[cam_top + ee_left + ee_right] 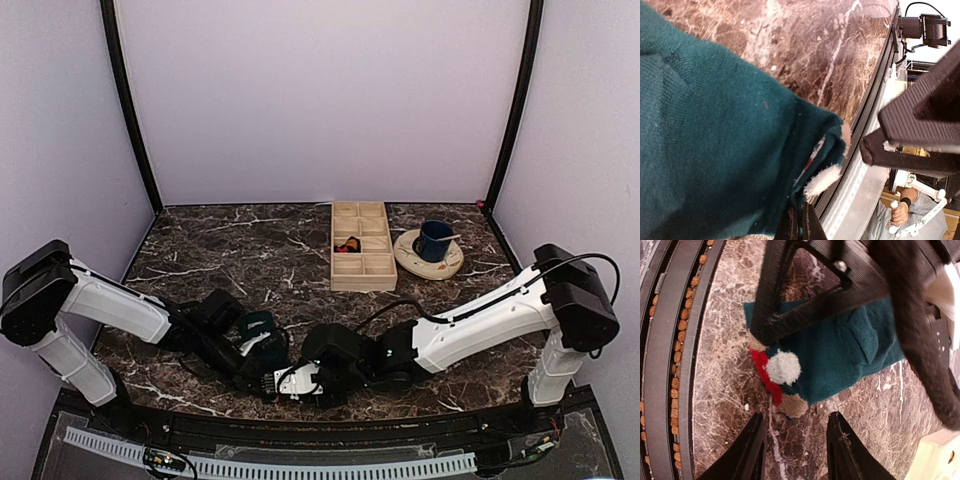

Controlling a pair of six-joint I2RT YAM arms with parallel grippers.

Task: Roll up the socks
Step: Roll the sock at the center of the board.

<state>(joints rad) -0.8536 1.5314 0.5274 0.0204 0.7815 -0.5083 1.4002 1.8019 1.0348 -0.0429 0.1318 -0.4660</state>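
Observation:
A dark teal green sock (840, 347) lies on the marble near the front edge, with a red trim, a white pompom (783, 367) and a tan patch at its near end. It shows as a small teal bundle (258, 324) in the top view. My left gripper (800, 214) is shut on the sock's edge (715, 130), and its fabric fills most of the left wrist view. My right gripper (796, 416) stands open just short of the pompom end, touching nothing. A small black, red and orange bundle (347, 245) in the wooden tray may be the other sock.
The wooden compartment tray (362, 268) stands at the back centre. Right of it a dark blue mug (434, 240) sits on a cream plate (412, 260). The table's black front rail (670, 365) runs close beside both grippers (298, 380).

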